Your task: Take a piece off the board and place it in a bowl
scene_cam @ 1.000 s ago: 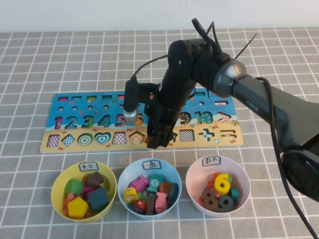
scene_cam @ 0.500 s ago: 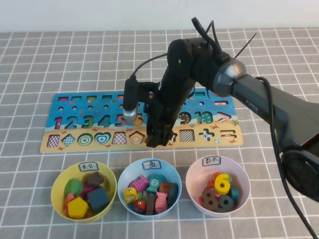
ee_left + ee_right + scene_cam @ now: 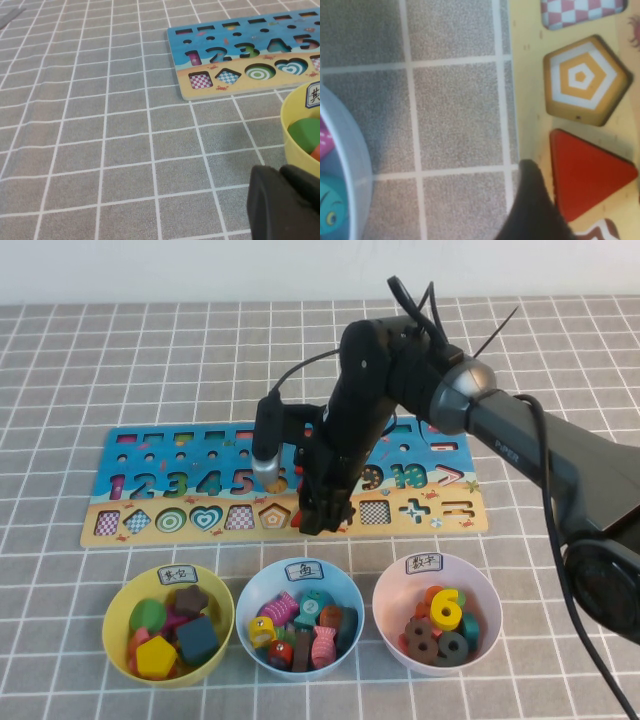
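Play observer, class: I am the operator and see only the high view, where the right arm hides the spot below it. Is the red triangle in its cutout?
Observer: Yes. The right wrist view shows the red triangle lying flat in the board, next to the empty pentagon cutout.
Operator: Do the jaws hold it?
Observer: No. The right gripper hangs over the board's near edge with jaws open; one finger stands beside the triangle's edge.
Operator: Where is the left gripper?
Observer: The left wrist view shows the left gripper well above the cloth, close to the yellow bowl.
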Controlling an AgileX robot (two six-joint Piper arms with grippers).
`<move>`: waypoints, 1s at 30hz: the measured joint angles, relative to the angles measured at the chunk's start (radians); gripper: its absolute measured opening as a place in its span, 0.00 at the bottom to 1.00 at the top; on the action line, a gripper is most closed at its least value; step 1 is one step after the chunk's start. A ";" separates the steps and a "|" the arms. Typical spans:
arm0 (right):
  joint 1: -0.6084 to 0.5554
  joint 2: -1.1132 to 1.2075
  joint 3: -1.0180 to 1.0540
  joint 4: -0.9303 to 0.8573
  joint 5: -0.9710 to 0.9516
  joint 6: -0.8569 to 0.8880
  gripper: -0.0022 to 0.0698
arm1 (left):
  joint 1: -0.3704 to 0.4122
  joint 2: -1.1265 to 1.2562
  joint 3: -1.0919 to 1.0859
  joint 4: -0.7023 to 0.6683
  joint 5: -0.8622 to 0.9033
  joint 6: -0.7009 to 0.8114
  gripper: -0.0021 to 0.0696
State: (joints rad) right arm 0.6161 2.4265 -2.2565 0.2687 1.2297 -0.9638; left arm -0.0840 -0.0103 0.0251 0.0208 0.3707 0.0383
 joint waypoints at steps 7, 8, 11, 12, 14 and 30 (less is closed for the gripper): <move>0.000 0.008 0.000 0.000 -0.010 0.000 0.58 | 0.000 0.000 0.000 0.000 0.000 0.000 0.03; 0.000 0.008 0.000 0.000 -0.012 0.000 0.58 | 0.000 0.000 0.000 0.000 0.000 0.000 0.03; 0.000 0.010 0.000 0.000 -0.016 0.000 0.58 | 0.000 0.000 0.000 0.000 0.000 0.000 0.03; 0.000 0.010 0.000 0.000 -0.016 0.000 0.58 | 0.000 0.000 0.000 0.000 0.000 0.000 0.03; 0.000 0.010 0.000 0.000 -0.016 0.000 0.58 | 0.000 0.000 0.000 0.000 0.000 0.000 0.03; 0.000 0.011 0.000 -0.002 -0.025 0.016 0.41 | 0.000 0.000 0.000 0.000 0.000 0.000 0.03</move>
State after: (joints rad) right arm 0.6161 2.4371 -2.2565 0.2667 1.2044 -0.9482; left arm -0.0840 -0.0103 0.0251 0.0208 0.3707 0.0383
